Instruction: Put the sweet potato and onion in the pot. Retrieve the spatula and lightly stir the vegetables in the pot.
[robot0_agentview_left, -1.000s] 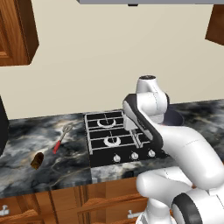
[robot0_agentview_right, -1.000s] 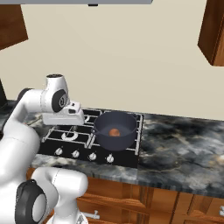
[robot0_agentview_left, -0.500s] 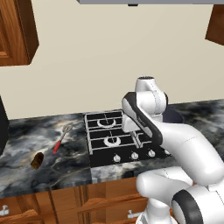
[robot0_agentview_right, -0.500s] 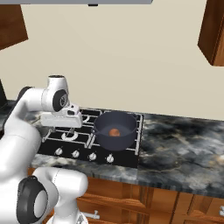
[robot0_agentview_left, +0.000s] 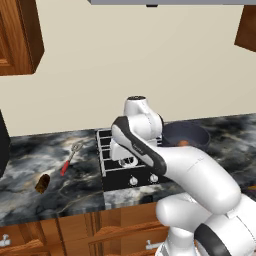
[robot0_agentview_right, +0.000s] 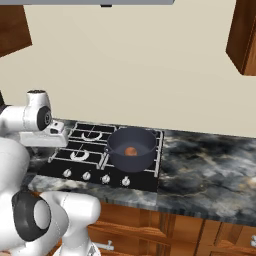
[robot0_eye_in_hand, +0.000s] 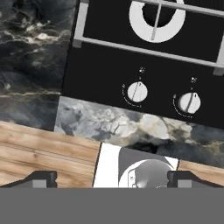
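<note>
Status: onion (robot0_agentview_right: 131, 151) is in the pot (robot0_agentview_right: 120, 156), sitting on the pot floor near centre; pot is on the stove (robot0_agentview_right: 80, 161), right-hand burners in the right base view, at about 3 o'clock from the arm's wrist. Sweet potato (robot0_agentview_left: 43, 183) not in yet: it lies on the marble surface (robot0_agentview_left: 30, 165) well left of the stove, at roughly 8 o'clock from the spatula (robot0_agentview_left: 70, 157). Spatula lies on the same surface, between sweet potato and stove, red handle pointing toward 7 o'clock, wiry head toward 1 o'clock, untouched. Jaws (robot0_eye_in_hand: 111, 180): fully spread, nothing between the tips, holding nothing; hand view looks straight down on the stove's front edge, with two knobs (robot0_eye_in_hand: 138, 92) and a burner ring (robot0_eye_in_hand: 156, 17) toward 12 o'clock. My read: roughly a third done. One vegetable placed, hand empty and hanging over the stove's left front. Left to do: fetch sweet potato, drop it in pot, pick up spatula, stir lightly.
</note>
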